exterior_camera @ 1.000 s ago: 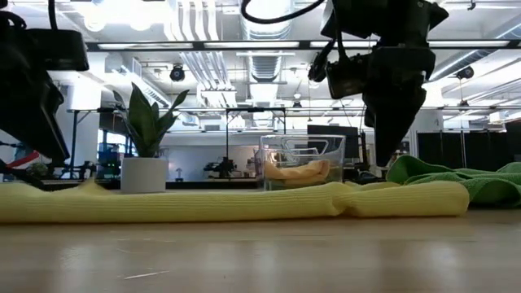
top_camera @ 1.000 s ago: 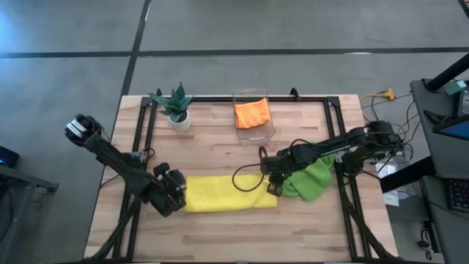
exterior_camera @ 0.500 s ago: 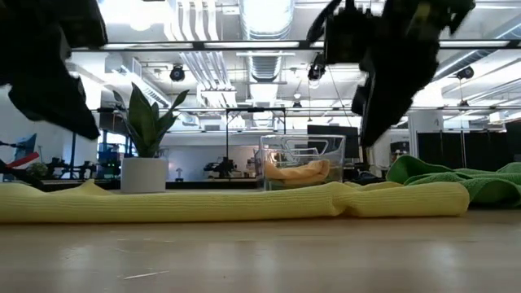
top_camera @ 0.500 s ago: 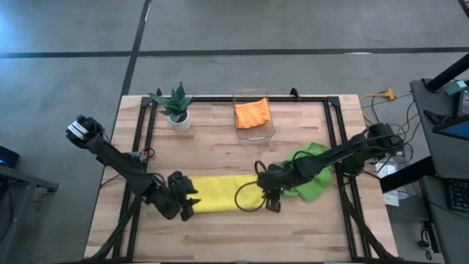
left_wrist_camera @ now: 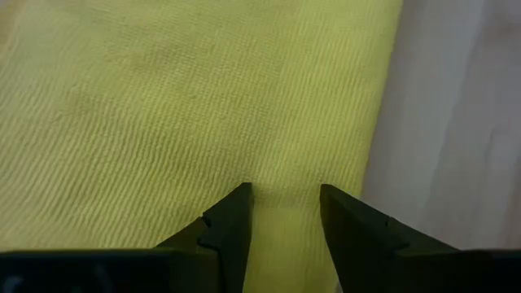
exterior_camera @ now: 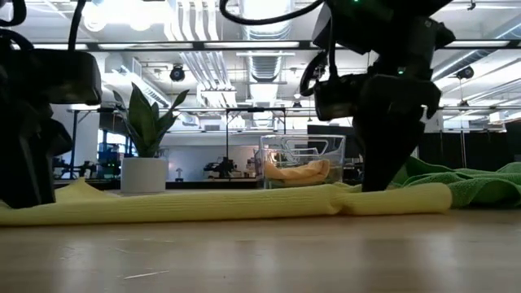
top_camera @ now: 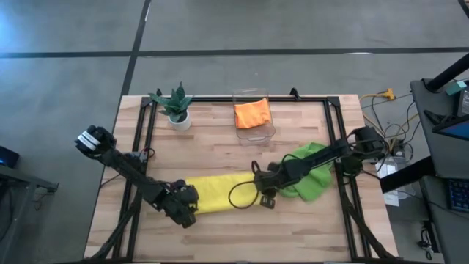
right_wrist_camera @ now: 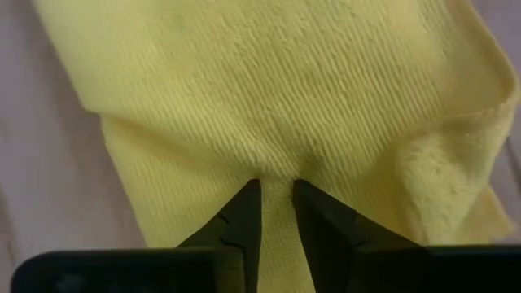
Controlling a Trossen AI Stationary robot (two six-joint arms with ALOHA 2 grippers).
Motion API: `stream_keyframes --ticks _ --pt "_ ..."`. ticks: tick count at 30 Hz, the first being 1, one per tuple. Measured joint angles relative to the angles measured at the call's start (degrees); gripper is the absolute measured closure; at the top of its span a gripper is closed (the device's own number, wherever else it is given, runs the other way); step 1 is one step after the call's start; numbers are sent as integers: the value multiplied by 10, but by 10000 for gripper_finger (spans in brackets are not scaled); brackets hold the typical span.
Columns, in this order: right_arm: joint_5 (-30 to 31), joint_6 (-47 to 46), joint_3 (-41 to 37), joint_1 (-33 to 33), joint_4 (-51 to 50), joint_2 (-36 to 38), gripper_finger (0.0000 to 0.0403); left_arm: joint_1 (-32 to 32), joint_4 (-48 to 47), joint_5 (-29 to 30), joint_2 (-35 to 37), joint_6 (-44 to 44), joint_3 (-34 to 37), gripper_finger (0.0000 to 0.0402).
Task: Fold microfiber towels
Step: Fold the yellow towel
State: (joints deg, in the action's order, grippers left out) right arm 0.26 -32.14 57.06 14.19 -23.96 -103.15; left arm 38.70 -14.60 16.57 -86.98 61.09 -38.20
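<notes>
The yellow towel (top_camera: pixel 220 194) lies folded into a long strip across the near middle of the table (top_camera: pixel 220 235), running from one arm to the other. The left gripper (top_camera: pixel 187 209) is down on the strip's left end; in its wrist view the two fingers (left_wrist_camera: pixel 232 224) stand slightly apart with their tips pressed onto the yellow cloth (left_wrist_camera: pixel 163 106), a narrow band of fabric between them, close to the cloth's edge where bare wood shows beside it. Whether that band is truly pinched I cannot tell. The right gripper (top_camera: pixel 265 196) is down on the strip's right end; its fingers (right_wrist_camera: pixel 244 212) are nearly together, and the yellow weave (right_wrist_camera: pixel 277 89) puckers toward the thin gap between the tips, so it is nipping a small ridge of the cloth there. From table height the strip (exterior_camera: pixel 228 203) lies low and flat along the wood, with the left gripper (exterior_camera: pixel 32 163) standing on its one end and the right gripper (exterior_camera: pixel 383 171) planted on the other. A crumpled green towel (top_camera: pixel 311 172) lies just beyond the yellow strip's right end, under the right arm, touching or nearly touching the yellow cloth. An orange towel (top_camera: pixel 252 113) sits folded inside the clear bin (top_camera: pixel 256 133) at the table's far edge, well apart from both grippers. A plant (top_camera: pixel 176 103) in a white pot stands at the far left corner.
</notes>
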Motion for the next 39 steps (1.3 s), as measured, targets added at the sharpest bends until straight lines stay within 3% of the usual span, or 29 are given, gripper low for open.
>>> stream_keyframes --ticks 20,29,39 --pt "15 56 -2 -106 -97 37 335 3 -2 -27 1 -1 11 270" --pt "-1 58 -1 -117 16 85 335 3 -5 -33 8 0 12 270" --pt "-52 56 -1 -144 49 33 335 3 -5 -30 8 -2 12 270"
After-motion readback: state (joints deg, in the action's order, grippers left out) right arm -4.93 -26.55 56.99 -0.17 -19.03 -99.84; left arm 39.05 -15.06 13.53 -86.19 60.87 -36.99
